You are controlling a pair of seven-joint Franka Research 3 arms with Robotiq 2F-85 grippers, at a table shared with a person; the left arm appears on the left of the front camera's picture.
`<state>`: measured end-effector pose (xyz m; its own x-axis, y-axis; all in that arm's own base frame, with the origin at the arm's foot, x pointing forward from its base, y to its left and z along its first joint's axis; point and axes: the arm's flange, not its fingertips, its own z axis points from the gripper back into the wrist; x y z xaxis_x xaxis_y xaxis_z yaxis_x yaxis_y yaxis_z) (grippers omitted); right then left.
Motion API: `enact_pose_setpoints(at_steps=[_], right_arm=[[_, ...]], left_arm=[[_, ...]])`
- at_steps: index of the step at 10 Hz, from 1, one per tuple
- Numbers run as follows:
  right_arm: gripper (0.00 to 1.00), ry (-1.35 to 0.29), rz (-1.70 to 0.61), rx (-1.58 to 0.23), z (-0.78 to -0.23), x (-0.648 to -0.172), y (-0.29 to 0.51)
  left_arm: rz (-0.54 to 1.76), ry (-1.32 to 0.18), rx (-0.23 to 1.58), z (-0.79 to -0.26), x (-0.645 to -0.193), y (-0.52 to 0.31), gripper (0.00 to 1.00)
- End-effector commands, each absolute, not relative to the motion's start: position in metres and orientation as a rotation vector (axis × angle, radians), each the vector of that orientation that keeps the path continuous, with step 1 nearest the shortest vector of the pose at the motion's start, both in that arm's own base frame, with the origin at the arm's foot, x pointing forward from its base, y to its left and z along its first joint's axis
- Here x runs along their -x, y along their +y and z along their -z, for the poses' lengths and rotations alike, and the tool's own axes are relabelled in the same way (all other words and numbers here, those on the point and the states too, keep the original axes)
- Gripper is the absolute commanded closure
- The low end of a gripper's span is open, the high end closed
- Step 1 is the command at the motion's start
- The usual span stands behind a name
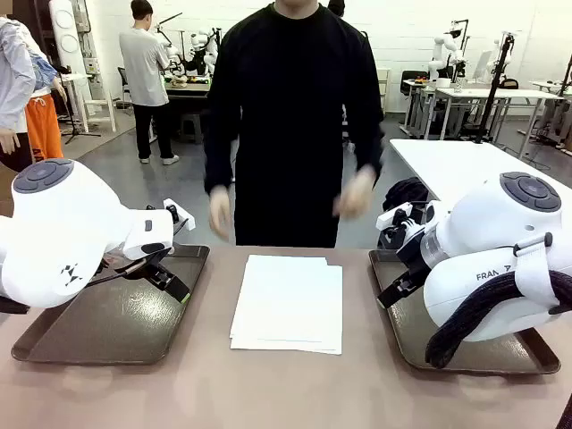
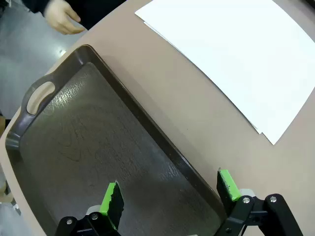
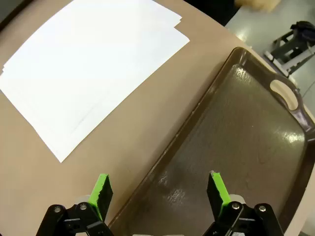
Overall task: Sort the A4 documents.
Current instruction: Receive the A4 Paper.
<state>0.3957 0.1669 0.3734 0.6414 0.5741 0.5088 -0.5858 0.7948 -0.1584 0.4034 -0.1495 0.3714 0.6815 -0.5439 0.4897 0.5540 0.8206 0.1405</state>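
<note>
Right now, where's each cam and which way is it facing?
Front: between the arms, facing the person across the table; left arm, right arm flank the A4 documents.
Left wrist: down past the open left gripper onto the left tray.
Right wrist: down past the open right gripper onto the right tray.
Shared: all three show the A4 documents.

Can't resolve the person's blurred hands; seeing barely half the right tray behind the right arm; A4 documents clipped at the edge.

Partial "FRAN" lettering on the right arm
</note>
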Motion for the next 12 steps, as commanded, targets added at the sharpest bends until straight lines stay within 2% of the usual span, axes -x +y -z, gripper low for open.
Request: enact_pose_setpoints(at_steps=[1,12], right_arm=[[0.0,-0.572,-0.661,-0.022,-0.3734,-0.3957,0.1669],[0.0,-0.572,-0.661,-0.022,-0.3734,-0.3957,0.1669]], left_arm=[[0.616,-0.543,0.02,-0.3715,-0.4034,-0.1496,0.0],[0.616,-0.543,0.02,-0.3715,-0.4034,-0.1496,0.0]])
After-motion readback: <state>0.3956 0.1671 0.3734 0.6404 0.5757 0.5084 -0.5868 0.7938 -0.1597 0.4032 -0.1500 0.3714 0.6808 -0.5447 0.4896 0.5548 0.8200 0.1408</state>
